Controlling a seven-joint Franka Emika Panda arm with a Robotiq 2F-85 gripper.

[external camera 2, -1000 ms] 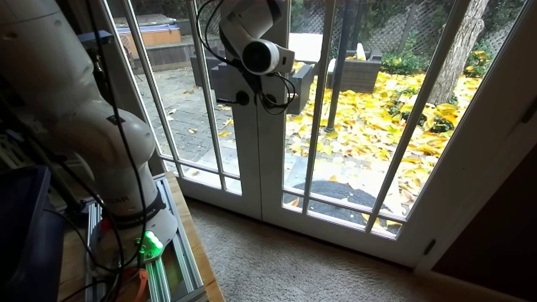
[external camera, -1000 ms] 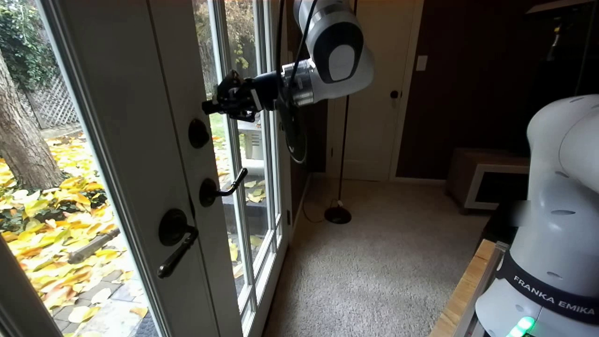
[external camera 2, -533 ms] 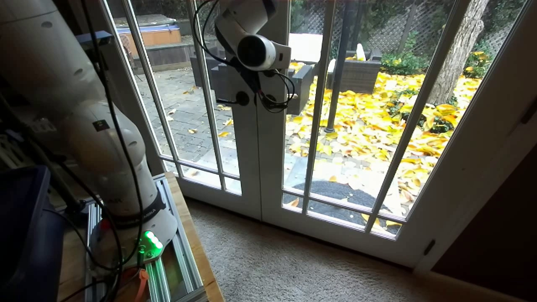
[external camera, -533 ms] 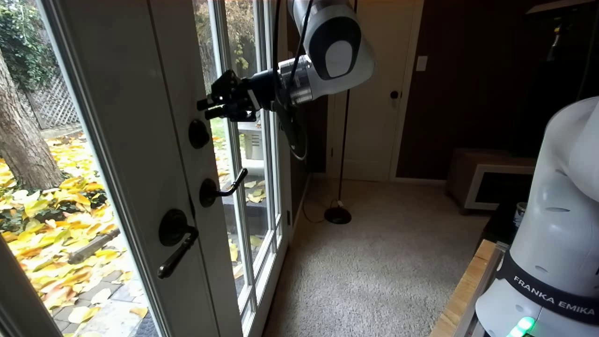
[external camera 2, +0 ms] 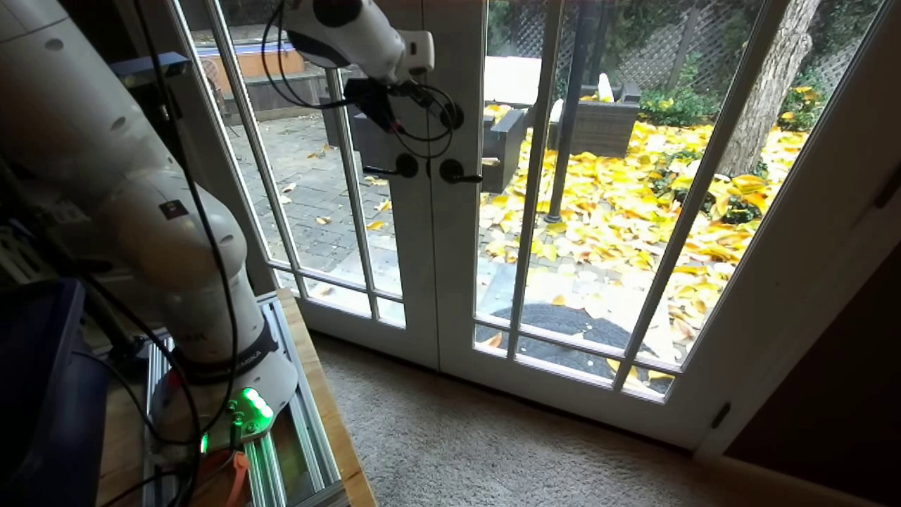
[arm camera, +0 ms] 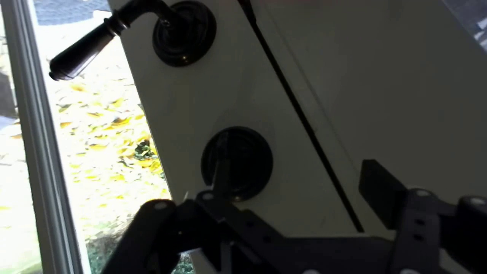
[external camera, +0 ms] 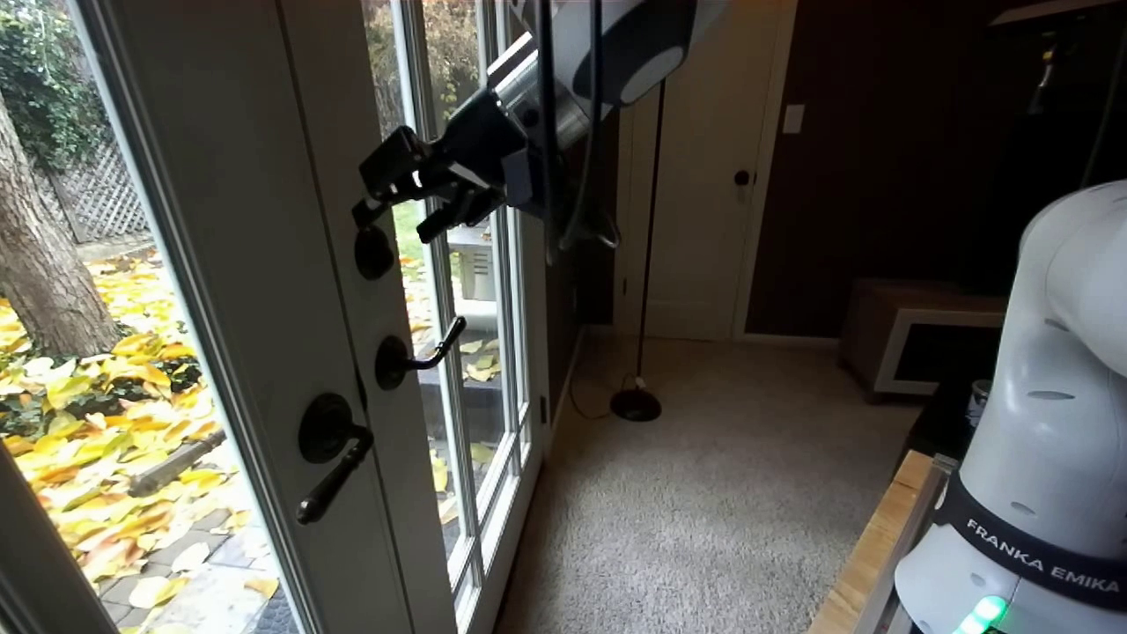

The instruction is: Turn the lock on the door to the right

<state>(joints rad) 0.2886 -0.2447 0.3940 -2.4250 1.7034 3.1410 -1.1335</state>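
Hanging just above and in front of the lock (external camera: 374, 254), my gripper (external camera: 391, 225) slants down at the door (external camera 2: 456, 282), its fingers (arm camera: 378, 190) spread well apart and holding nothing. The move turns on one offset: the lock lies to one side of my gap, not at its middle. In the wrist view one finger overlaps the lock, while the other stands before the neighbouring leaf (arm camera: 399, 106). I cannot tell whether the fingertip over the lock touches it or only stands in front. It seems to mask the knob, so I cannot read its long axis. The lever (external camera: 390, 363) sits below the lock on the same door, apart from me.

I judge this to be lining up, the turn yet to come. I would shift sideways until the knob falls between my fingers, roll to match it, then grip and twist; pressing in as I am could jam a fingertip. A bin (external camera 2: 81, 408) stands at the edge of an exterior view, its inside too dark to read. What may be a cup (external camera: 976, 403) is half hidden, contents unclear.
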